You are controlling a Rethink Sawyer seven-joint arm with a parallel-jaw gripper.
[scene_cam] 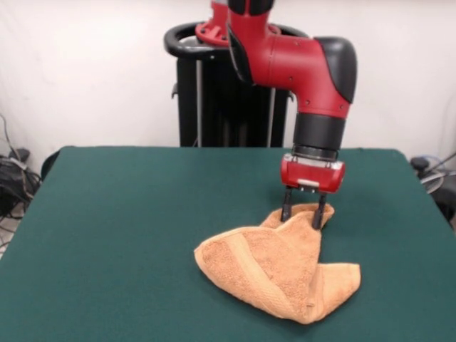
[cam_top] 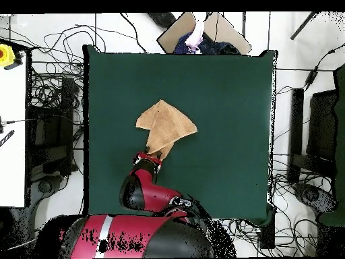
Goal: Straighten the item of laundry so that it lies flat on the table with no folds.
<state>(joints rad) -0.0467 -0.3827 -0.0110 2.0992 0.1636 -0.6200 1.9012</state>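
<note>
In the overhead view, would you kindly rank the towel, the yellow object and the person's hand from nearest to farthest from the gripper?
1. Towel, right at the gripper.
2. Person's hand, beyond the table's far edge.
3. Yellow object, far upper-left corner.

I count one towel (scene_cam: pixel 274 267), folded over itself, on one green table (scene_cam: pixel 128 228). One robot arm (scene_cam: pixel 299 60) with one gripper (scene_cam: pixel 303 211), two fingers showing. One black pedestal (scene_cam: pixel 214 92) behind. In the overhead view I see one person (cam_top: pixel 195 37) at the table's far edge.
</note>
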